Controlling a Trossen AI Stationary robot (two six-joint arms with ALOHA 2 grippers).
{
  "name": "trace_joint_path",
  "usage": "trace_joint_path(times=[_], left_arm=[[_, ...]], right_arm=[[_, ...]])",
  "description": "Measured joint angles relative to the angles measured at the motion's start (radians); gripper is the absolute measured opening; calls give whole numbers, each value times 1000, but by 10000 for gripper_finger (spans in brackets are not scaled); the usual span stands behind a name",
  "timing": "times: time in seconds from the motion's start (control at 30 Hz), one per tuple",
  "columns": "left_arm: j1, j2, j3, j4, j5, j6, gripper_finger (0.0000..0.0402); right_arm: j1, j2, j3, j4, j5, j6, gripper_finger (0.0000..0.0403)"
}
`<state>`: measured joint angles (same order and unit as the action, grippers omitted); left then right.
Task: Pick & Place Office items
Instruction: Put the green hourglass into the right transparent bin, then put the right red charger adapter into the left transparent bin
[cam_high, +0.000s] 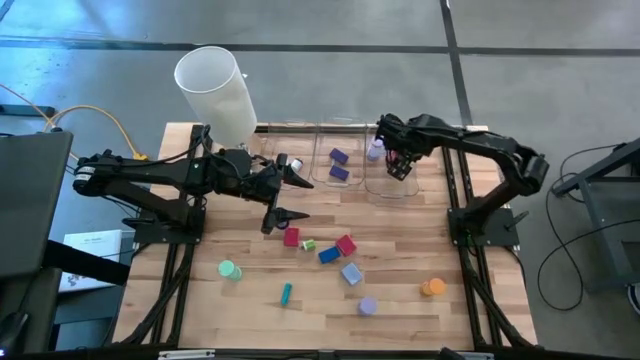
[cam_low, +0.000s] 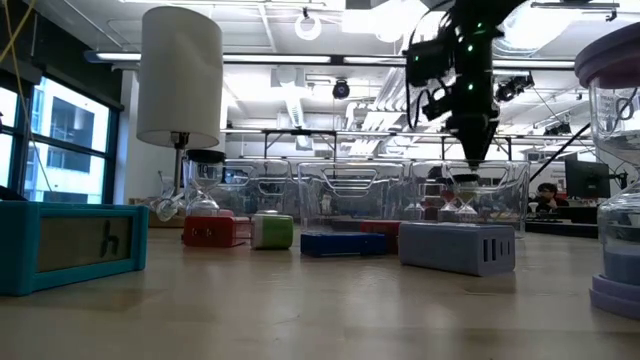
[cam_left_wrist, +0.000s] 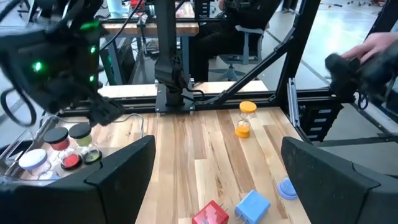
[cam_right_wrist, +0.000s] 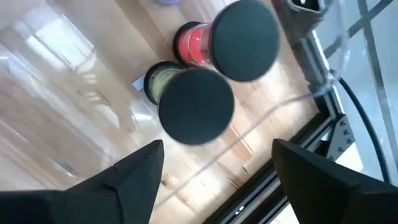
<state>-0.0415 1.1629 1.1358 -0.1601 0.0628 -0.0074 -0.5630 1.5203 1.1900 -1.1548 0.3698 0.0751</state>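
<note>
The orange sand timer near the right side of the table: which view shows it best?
The left wrist view: the orange sand timer stands unobstructed on the wood, its shape clear. The high view shows it from above, as a small orange spot. In the low and right wrist views I cannot find it.

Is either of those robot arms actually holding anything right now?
No. The right end effector hangs open over a clear bin, with two black-capped sand timers below its fingers. The left end effector is open and empty.
</note>
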Motion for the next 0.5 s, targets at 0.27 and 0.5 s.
trace_joint_path(times=[0.27, 0.5], left_arm=[[0, 0, 0, -96, 0, -2, 340], [-4, 3, -2, -173, 6, -67, 340]], right_arm=[[46, -193, 0, -4, 23, 96, 287], [157, -369, 0, -6, -10, 234, 287]])
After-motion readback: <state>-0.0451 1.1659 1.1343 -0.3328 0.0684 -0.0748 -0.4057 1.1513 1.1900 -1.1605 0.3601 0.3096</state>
